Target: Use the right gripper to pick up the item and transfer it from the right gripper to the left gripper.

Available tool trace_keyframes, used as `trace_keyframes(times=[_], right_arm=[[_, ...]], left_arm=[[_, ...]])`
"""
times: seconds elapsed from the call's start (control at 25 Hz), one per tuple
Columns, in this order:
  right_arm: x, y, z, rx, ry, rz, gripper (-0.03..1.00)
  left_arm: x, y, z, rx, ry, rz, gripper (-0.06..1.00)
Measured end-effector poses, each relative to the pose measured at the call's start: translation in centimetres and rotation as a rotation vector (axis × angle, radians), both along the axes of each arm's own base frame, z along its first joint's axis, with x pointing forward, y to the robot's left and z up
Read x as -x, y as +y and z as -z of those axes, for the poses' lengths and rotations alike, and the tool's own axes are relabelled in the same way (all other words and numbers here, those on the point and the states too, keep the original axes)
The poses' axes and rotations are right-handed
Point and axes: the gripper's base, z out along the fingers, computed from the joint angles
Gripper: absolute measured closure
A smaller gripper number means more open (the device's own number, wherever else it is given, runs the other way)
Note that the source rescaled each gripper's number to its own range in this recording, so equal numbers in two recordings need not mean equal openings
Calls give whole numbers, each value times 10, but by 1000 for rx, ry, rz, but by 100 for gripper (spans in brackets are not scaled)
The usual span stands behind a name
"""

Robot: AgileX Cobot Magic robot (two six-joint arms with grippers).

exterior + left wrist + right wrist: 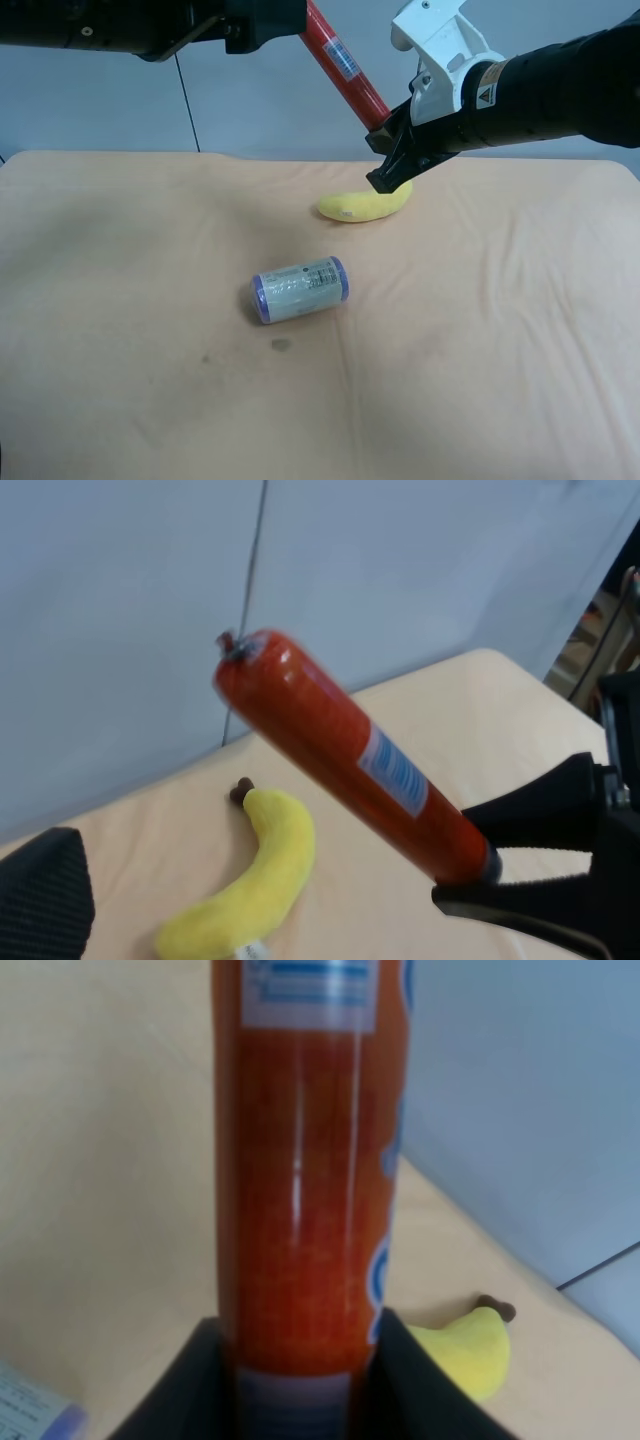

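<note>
The item, a shiny red sausage stick with a white-blue label, is held in the air above the table, slanting up towards the exterior high view's left. My right gripper, on the arm with the white wrist housing, is shut on its lower end. The right wrist view shows the item rising from between the right gripper's fingers. Its upper end reaches the all-black left gripper at the top edge. In the left wrist view the item's crimped end hangs free, apart from the one finger pad that shows.
A yellow plush banana lies on the beige table just below the right gripper. A white roll with purple ends lies on its side nearer the middle. A grey wall stands behind the table.
</note>
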Motion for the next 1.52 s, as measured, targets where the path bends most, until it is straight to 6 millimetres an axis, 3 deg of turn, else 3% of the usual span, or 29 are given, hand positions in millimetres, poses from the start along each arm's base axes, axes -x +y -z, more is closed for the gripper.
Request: trace_keyframes(times=[0.56,0.88,1.52], right_arm=[[0,0,0,0,0,0,96],[0,0,0,0,0,0,96],[0,0,0,-1,-1,0,96]], left_arm=[[-43,-26,-2,113,66,-69,-6],[-57,-17,7,175,135,-138,-6],[-61,-20,14,201,184,-136,-6]])
